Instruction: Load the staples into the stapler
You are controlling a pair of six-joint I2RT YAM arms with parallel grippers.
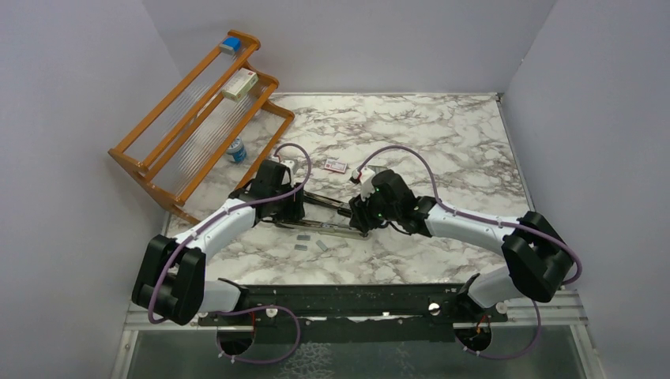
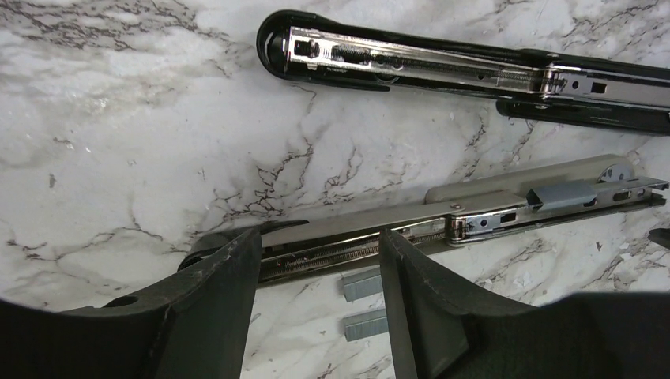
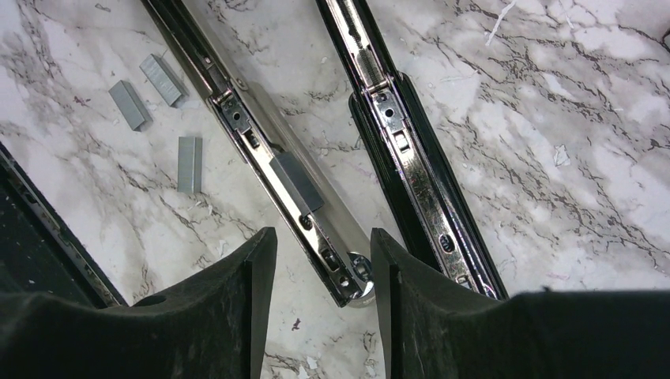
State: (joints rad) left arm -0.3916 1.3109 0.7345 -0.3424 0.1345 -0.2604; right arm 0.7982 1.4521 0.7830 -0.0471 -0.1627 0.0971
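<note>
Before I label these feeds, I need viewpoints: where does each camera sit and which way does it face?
Top external: fixed above and behind, looking down at the marble table; left arm and right arm show.
Left wrist: on the left arm, facing down at the stapler; fingers of the left hand show.
Right wrist: on the right arm, facing down; fingers of the right hand show.
Shared: both wrist views show the stapler and loose staples.
</note>
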